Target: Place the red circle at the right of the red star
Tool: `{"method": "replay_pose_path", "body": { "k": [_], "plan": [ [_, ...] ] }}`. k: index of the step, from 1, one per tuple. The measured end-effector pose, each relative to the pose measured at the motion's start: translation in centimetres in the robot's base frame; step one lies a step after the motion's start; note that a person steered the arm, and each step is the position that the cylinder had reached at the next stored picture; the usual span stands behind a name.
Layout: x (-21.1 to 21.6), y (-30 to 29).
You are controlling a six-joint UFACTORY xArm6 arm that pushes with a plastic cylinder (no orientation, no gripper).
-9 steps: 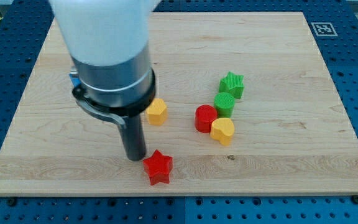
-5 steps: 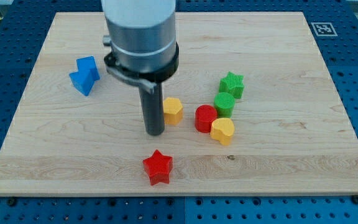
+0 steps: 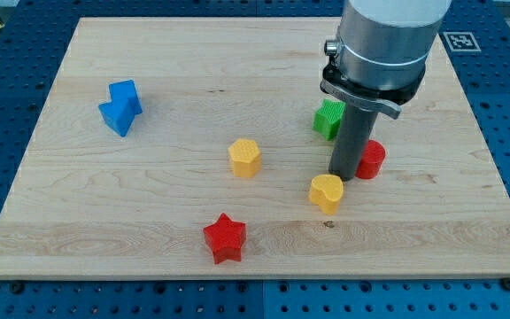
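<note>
Since the arm's big grey housing fills the view's top right, a fair bit sits behind it: the green block (image 3: 328, 118) peeks out on the rod's left with only part of it showing, so its shape can't be made out for sure, and the red circle (image 3: 370, 159) is partly covered by the rod too, only its right portion visible. The rod itself comes straight down, and my tip (image 3: 343, 177) lands just at the left edge of the red circle, touching it or very nearly, hard to say which. No fingers on this rig, just the plain rod end, so nothing is spread or pinching. Right below the tip, toward the view's bottom left, sits a yellow heart-shaped block (image 3: 327, 192), very close to the tip. Another yellow block (image 3: 245, 158) sits further to the view's left, roughly mid-board. The red star (image 3: 225, 238) is down near the view's bottom edge, well apart from the red circle, which sits up and off to its right. Two blue blocks (image 3: 120, 107), one of them a triangle, sit together far over on the view's left. Just off the wooden board's top right corner, the blue table surface carries a black-and-white square marker (image 3: 459, 41), clear of the arm; no readable writing anywhere.
</note>
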State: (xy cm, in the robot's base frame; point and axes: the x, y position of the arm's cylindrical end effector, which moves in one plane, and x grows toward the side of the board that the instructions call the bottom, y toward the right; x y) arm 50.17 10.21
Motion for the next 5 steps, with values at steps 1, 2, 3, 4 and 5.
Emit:
{"method": "replay_pose_path", "body": {
  "k": [1,2,3,4,5],
  "plan": [
    [-2.1,0.2],
    [-3.8,3.2],
    [-1.5,7.7],
    [3.6,8.4],
    [2.6,8.5]
  ]
}}
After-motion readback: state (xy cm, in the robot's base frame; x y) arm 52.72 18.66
